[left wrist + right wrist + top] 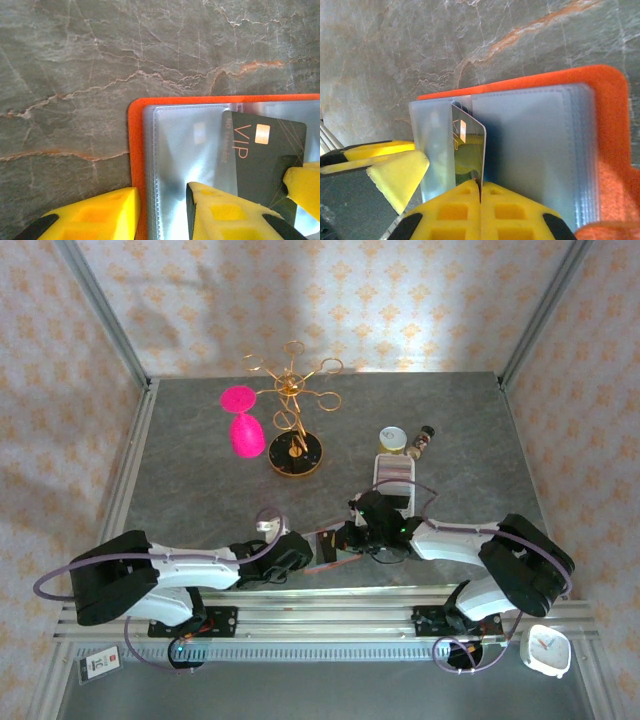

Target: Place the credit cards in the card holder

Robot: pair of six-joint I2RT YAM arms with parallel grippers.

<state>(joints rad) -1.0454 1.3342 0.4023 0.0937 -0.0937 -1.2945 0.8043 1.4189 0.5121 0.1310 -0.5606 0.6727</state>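
**Black VIP card long-edge-first at the orange holder's sleeve**

Left gripper (162, 192) has its blocky yellow fingers apart, straddling the felt-like orange rim of the card holder (136, 150). It lies open and flat on the marble-look table (100, 75) between both arms, glossy clear sleeves up. The left wrist view gives the credit card (265, 155) face-on: black, gold chip, long axis up-down, left edge under a sleeve. The right wrist view has it at a slant, chip still showing, with the right gripper (480, 186) pinched tight on it.

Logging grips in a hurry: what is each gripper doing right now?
Left gripper: open, astride the card holder's orange edge.
Right gripper: shut on a credit card held tilted over the holder.
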